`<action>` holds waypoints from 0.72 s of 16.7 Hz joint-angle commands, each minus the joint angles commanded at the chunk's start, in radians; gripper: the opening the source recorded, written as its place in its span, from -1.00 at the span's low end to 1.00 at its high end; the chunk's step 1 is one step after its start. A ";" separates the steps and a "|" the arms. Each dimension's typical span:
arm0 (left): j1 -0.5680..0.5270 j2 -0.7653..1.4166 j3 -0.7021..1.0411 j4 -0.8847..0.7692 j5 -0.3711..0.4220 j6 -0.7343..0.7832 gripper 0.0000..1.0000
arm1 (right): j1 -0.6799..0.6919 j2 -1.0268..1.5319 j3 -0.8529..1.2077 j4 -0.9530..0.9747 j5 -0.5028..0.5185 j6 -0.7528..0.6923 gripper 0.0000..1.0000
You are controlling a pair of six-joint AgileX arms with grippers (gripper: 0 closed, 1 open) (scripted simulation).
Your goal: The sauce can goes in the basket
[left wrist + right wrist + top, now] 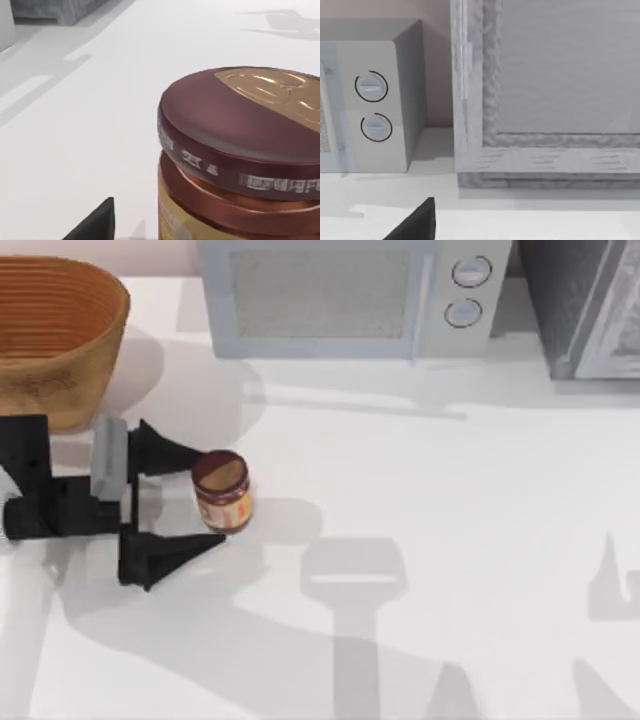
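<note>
The sauce can [222,490] stands upright on the white table at the left, with a dark red-brown lid and a red-orange label. My left gripper [208,497] reaches in from the left edge, open, its two black fingertips flanking the can's left half without visibly touching it. The left wrist view shows the can [240,160] very close, with one black fingertip [97,222] beside it. The basket [95,365], tan woven wicker, sits at the far left corner, just behind the left arm. A dark part of my right gripper [415,225] shows in the right wrist view.
A grey-white microwave [340,295] stands at the back centre, also seen by the right wrist camera as the microwave [370,100]. A grey framed cabinet [590,310] fills the back right corner. Arm shadows fall across the bare table to the right of the can.
</note>
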 joint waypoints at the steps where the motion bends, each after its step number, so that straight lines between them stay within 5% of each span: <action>1: -0.011 0.008 -0.002 0.064 -0.008 -0.054 1.00 | 0.000 0.000 0.000 0.000 0.000 0.000 1.00; 7: -0.074 0.051 -0.008 0.341 -0.056 -0.282 1.00 | 0.000 0.000 0.000 0.000 0.000 0.000 1.00; 12: -0.089 0.060 -0.013 0.389 -0.068 -0.318 1.00 | 0.000 0.000 0.000 0.000 0.000 0.000 1.00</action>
